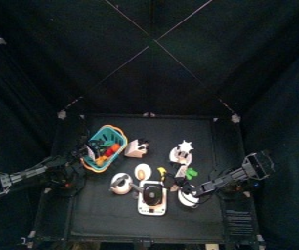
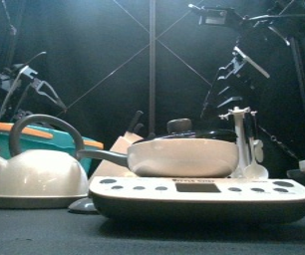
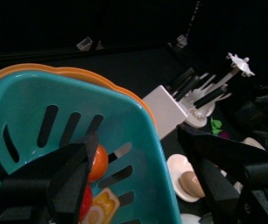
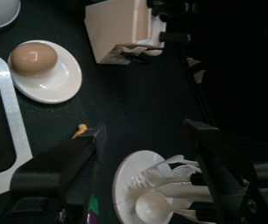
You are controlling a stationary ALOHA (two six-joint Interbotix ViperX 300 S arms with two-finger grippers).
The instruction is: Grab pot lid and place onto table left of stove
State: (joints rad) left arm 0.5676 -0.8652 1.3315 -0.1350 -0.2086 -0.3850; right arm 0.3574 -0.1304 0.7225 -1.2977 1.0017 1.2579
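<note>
Stove (image 1: 153, 199) low centre on counter (image 1: 159, 132), left pincer (image 3: 134, 188) apart above basket (image 3: 54, 131), right pincer (image 4: 143, 179) apart near utensil holder.

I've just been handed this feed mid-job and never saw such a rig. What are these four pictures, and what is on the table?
Two black robot arms work at a small black table inside black curtains. One picture looks straight down from above: the left gripper comes in from the left, the right gripper from the right. One looks level from the table's front edge. The other two come from cameras on each wrist, with that gripper's own jaws at the bottom.

On the table: a white toy stove with a pot on it, the pot lid apparently still on top, a kettle to the left of the stove, a teal basket and an egg on a small dish. Both grippers are open, holding nothing.
</note>
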